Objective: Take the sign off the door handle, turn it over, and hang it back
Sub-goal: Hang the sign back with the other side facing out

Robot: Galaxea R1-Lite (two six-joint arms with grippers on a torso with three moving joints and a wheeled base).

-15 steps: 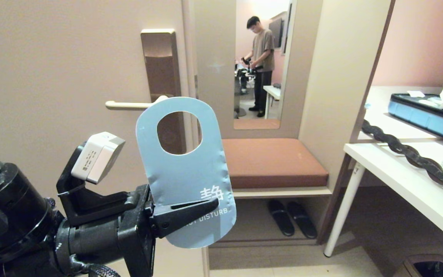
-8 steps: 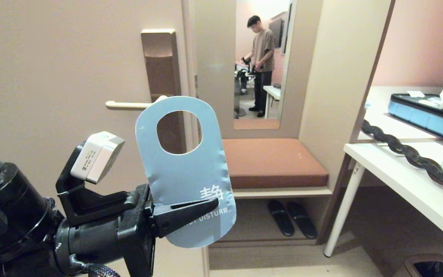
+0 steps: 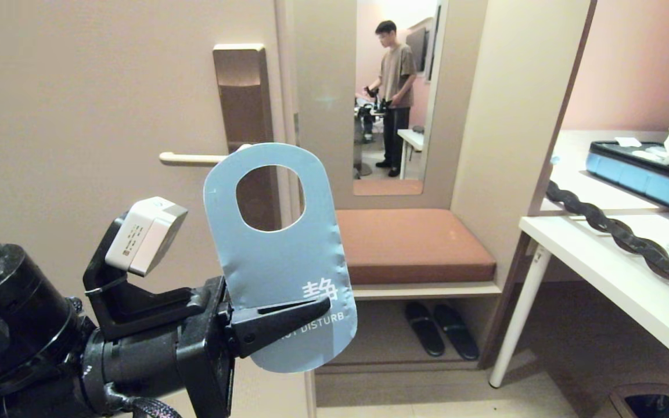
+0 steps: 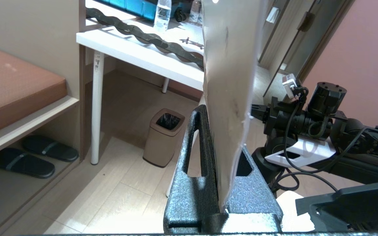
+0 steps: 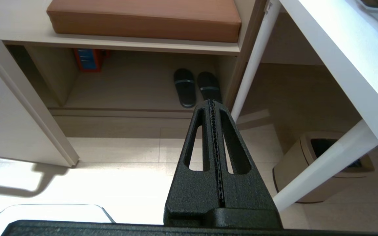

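Two grippers were yours to watch. At the lower left of the head view, your left gripper (image 3: 288, 319) had its fingers (image 3: 279, 322) pinching the sign (image 3: 279, 255) by its lower half, across the "DISTURB" lettering. The sign stood nearly upright at centre frame, blue side toward the camera, oval hole at the top, its white character just above the fingers. It was off the door handle (image 3: 195, 157), which ran level at the upper left, its inner end hidden behind the sign's top edge; the bronze lock plate (image 3: 241, 93) rose above it. In the left wrist view the sign's pale back (image 4: 231, 82) rose edge-on between the two fingers.

Right of centre, a mirror (image 3: 395, 98) showed a person standing. Below it sat a brown cushion (image 3: 413, 244), with black slippers (image 3: 442, 328) underneath. At far right stood the white desk (image 3: 619, 278).

Your right gripper (image 5: 212, 147) showed in both wrist views, its fingers pressed together on nothing, pointing toward the slippers and the floor.
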